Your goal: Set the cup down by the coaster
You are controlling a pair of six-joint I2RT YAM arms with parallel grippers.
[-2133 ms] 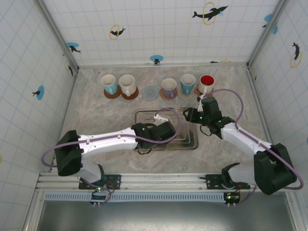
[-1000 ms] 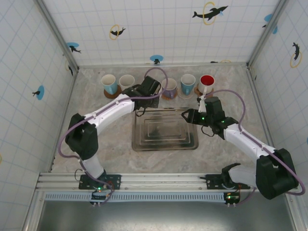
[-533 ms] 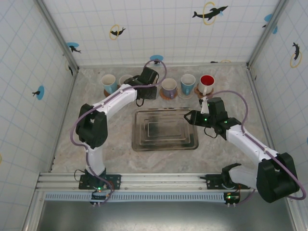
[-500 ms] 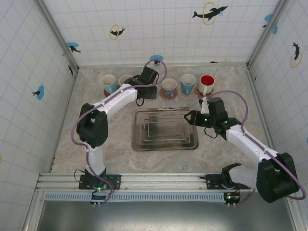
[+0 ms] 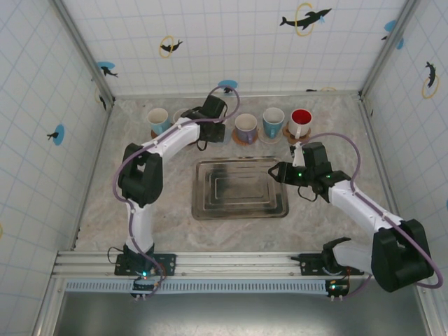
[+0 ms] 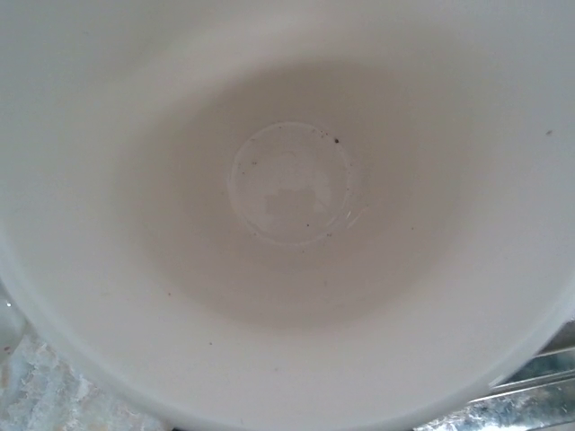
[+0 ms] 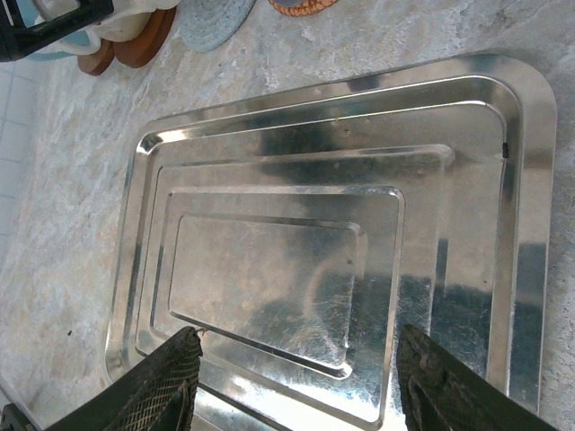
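Note:
A white cup [image 6: 287, 180] sits right under the left wrist camera, which looks straight down into its empty inside. My left gripper [image 5: 208, 131] is shut on it at the back row of the table, over the spot left of the purple cup. The blue-grey coaster [image 7: 216, 22] lies bare at the top of the right wrist view, just right of the left gripper's black body. I cannot tell whether the cup rests on the table. My right gripper [image 5: 276, 170] [image 7: 296, 332] hangs open and empty over the metal tray [image 5: 199, 210] [image 7: 530, 180].
Other cups stand on coasters along the back wall: a blue-and-white one [image 5: 159, 120], a purple one [image 5: 245, 127], a teal one [image 5: 273, 121] and a red one [image 5: 301, 119]. Tiled walls close in the table on three sides.
My left gripper has left the tray with the white cup and gone to the back row, where it has edged slightly left and back. The right gripper has barely moved.

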